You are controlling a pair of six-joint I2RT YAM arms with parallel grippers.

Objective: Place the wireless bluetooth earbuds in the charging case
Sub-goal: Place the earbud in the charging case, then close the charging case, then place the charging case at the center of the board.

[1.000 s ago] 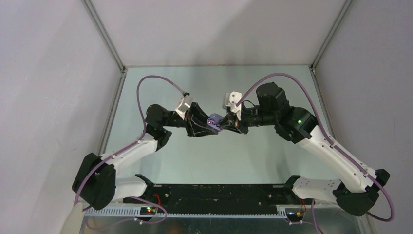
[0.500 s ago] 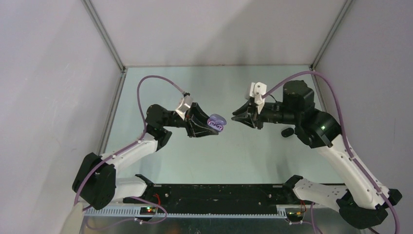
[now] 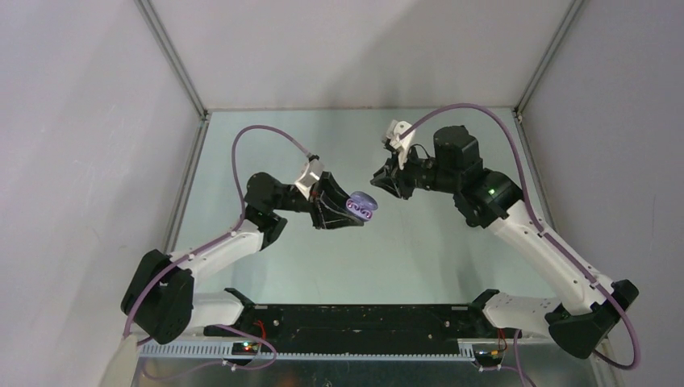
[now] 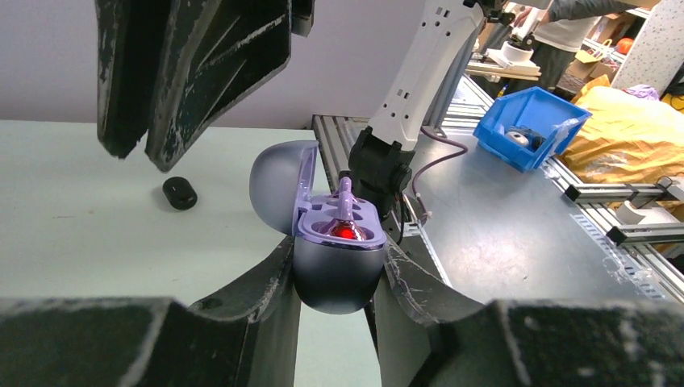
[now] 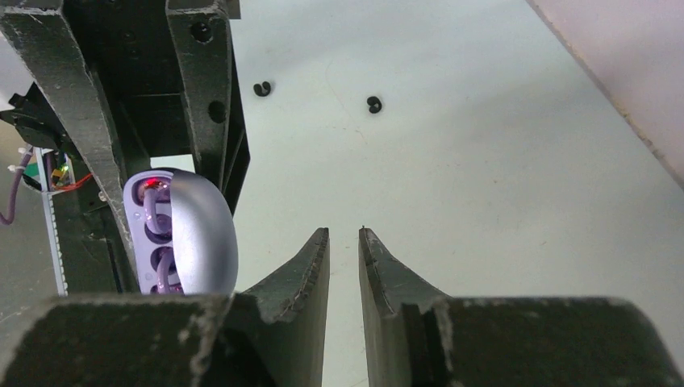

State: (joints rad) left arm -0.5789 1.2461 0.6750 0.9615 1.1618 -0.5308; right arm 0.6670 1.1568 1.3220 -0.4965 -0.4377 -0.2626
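Left fingers (image 4: 258, 298): your left gripper (image 4: 337, 270) was clamped on the charging case (image 4: 331, 294), one finger pressed to each side of its rounded body, holding it in the air above the table.
Charging case: its lid (image 4: 278, 189) stood swung open to one side. A red light glowed inside the pale purple tray.
Pale purple earbuds (image 5: 159, 227): two looped purple shapes lay in the tray's wells. You could not tell from these views whether they were fully seated.
Right fingers (image 5: 310, 274): your right gripper (image 5: 344, 242) held nothing. Its fingers were almost together with a slim gap between them, and it hung just beside the case without touching it.
Black earbuds (image 5: 373, 103): both lay on the table, near each other and well apart from the case.
Dark rounded object (image 4: 179, 193): it sat on the table beyond the right gripper and was too blurred to name.
Table (image 3: 419, 258): a pale green, smooth surface with a faint sheen.
Walls (image 3: 81, 121): plain grey-white panels on three sides, met by aluminium struts (image 3: 173, 60) at the back corners.
Beyond the table: a metal bench with a blue bin (image 4: 536, 129) on it, seen from the left wrist.
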